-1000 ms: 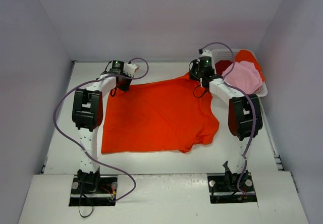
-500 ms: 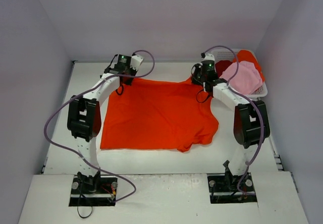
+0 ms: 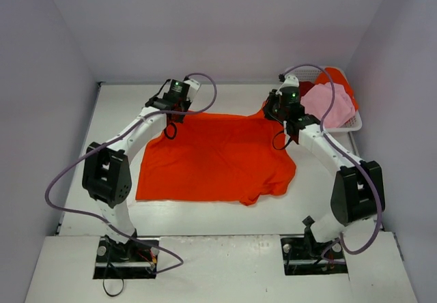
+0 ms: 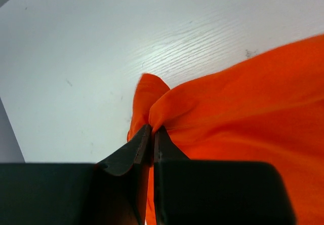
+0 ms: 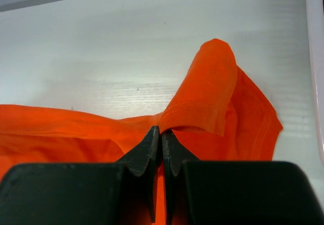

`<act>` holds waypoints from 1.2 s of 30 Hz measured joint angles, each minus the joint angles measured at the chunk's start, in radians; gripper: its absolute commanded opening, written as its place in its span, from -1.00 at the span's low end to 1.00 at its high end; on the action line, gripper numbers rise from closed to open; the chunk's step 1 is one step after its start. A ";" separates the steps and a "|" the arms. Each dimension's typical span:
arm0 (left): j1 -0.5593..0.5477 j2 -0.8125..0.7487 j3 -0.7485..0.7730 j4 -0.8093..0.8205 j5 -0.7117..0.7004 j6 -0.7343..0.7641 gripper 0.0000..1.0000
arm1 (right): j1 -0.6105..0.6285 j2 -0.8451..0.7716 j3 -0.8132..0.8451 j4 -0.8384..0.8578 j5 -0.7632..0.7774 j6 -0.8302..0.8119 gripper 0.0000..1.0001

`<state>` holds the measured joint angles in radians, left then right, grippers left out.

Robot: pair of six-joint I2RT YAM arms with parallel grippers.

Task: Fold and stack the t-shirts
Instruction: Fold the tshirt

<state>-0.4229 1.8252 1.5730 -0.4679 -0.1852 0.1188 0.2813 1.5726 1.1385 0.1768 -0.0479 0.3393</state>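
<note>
A large bright orange-red t-shirt (image 3: pixel 215 156) lies spread on the white table (image 3: pixel 225 214). My left gripper (image 3: pixel 171 110) is shut on its far left corner, the cloth (image 4: pixel 212 118) bunched at the fingertips (image 4: pixel 144 141). My right gripper (image 3: pixel 275 108) is shut on its far right edge, pinching a hemmed fold (image 5: pixel 202 108) well above the table. A light pink t-shirt (image 3: pixel 329 104), a dark red one (image 3: pixel 305 87) and another orange one (image 3: pixel 334 78) lie heaped in a basket at the back right.
The white lattice basket (image 3: pixel 355 121) stands in the back right corner, close to my right arm. Grey walls close the table on three sides. Purple cables loop off both arms.
Both grippers have moved up with the shirt's far edge, the left one most. The far edge is now pulled straighter and the left corner has shifted inward.
</note>
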 measured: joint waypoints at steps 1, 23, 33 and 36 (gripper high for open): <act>0.001 -0.017 -0.012 -0.004 -0.009 -0.014 -1.00 | 0.004 -0.020 -0.012 -0.007 0.001 0.000 -1.00; 0.002 -0.319 -0.219 -0.041 -0.028 -0.203 -1.00 | 0.114 -0.318 -0.201 -0.124 0.079 0.032 -1.00; -0.014 -0.348 -0.270 -0.081 0.001 -0.251 -1.00 | 0.133 -0.393 -0.262 -0.159 0.102 0.048 -1.00; -0.026 -0.346 -0.270 -0.089 -0.001 -0.262 -1.00 | 0.134 -0.423 -0.279 -0.169 0.102 0.055 -1.00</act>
<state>-0.4484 1.4788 1.3029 -0.5568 -0.1860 -0.1436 0.4156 1.1496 0.8597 0.0074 0.0544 0.3943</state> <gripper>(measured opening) 0.008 0.007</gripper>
